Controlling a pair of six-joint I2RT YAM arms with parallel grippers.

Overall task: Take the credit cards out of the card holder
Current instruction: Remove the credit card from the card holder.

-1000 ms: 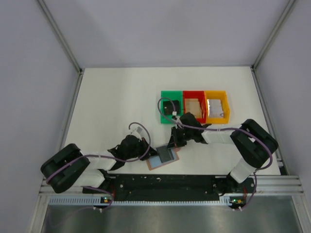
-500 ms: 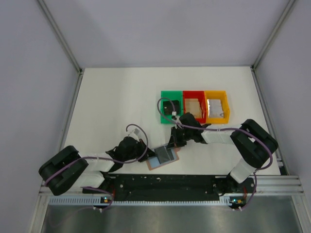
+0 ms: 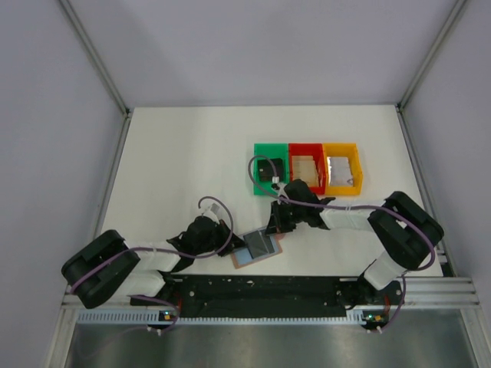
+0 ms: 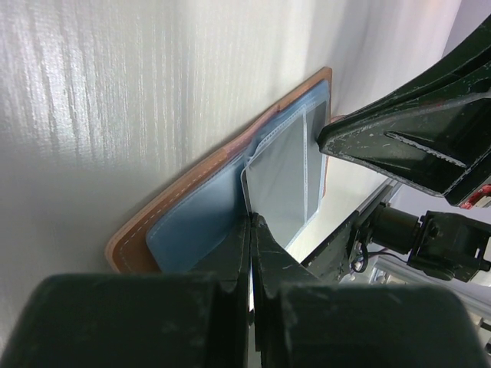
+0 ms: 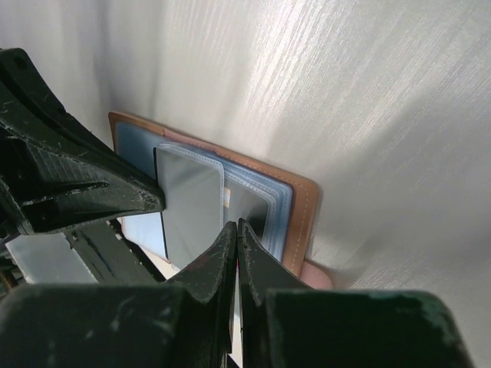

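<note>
here the card holder lies open at the middle of the table's near edge, a dark inner flap on its blue-grey face. the left gripper has its fingers pressed together at the flap's corner, possibly touching it. the right gripper is likewise closed and empty, over the holder's opposite side.

Green bin, red bin, yellow bin stand touching on the white table.
</note>
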